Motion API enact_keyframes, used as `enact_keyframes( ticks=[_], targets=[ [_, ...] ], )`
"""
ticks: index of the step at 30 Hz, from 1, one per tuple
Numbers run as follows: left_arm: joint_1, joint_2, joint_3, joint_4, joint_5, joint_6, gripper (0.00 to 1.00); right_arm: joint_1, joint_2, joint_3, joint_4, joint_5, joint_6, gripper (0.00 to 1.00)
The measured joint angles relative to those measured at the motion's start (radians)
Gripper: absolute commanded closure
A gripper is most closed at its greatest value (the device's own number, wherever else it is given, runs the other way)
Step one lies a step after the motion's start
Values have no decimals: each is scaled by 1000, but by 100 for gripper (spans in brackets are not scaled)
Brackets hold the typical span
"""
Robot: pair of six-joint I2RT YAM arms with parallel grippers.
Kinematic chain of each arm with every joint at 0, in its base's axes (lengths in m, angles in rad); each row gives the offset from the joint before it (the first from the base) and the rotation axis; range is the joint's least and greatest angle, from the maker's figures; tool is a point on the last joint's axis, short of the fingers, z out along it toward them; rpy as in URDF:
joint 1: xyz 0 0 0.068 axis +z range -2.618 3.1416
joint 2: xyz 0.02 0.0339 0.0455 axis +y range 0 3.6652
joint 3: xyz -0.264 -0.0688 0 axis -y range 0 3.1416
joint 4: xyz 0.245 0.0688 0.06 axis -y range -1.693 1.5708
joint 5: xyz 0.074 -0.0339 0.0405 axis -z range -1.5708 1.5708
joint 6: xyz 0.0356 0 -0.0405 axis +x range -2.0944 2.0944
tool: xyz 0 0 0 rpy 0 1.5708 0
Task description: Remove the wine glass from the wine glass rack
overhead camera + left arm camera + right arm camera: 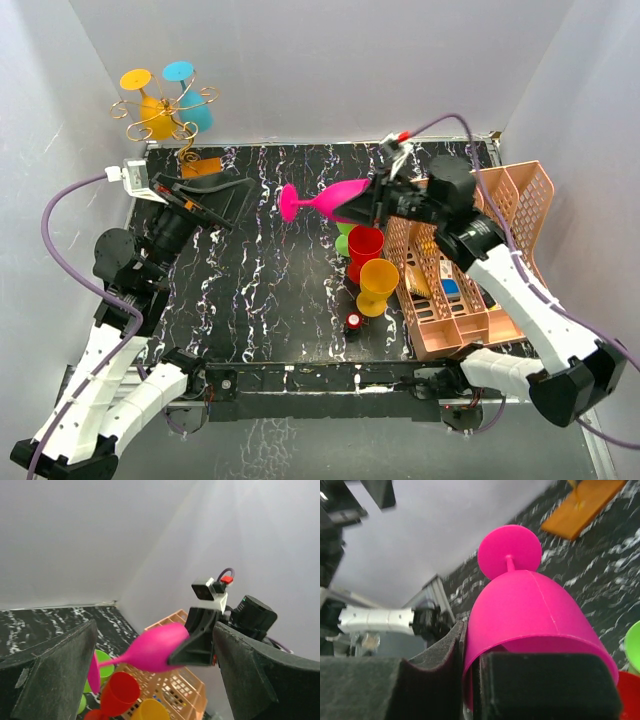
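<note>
The wine glass rack, a gold wire tree, stands at the back left on an orange-brown block base. A yellow glass and a blue glass hang on it. My right gripper is shut on the rim of a pink wine glass and holds it on its side above the middle of the table, foot pointing left. One finger is inside the bowl and one outside. My left gripper is open and empty near the rack base, and its view shows the pink glass.
A salmon-pink lattice basket stands at the right. A red cup, a yellow goblet and a green goblet stand below the held glass. A small red and black object lies near the front.
</note>
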Motion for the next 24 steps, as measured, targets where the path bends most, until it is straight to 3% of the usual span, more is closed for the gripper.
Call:
enact_keyframes(
  ticks=[9, 24],
  targets=[
    [0, -5, 31, -93, -103, 103, 3, 337, 201, 137, -332, 229, -172, 92],
    [0, 3, 49, -126, -121, 174, 3, 475, 605, 451, -803, 649, -246, 92]
  ],
)
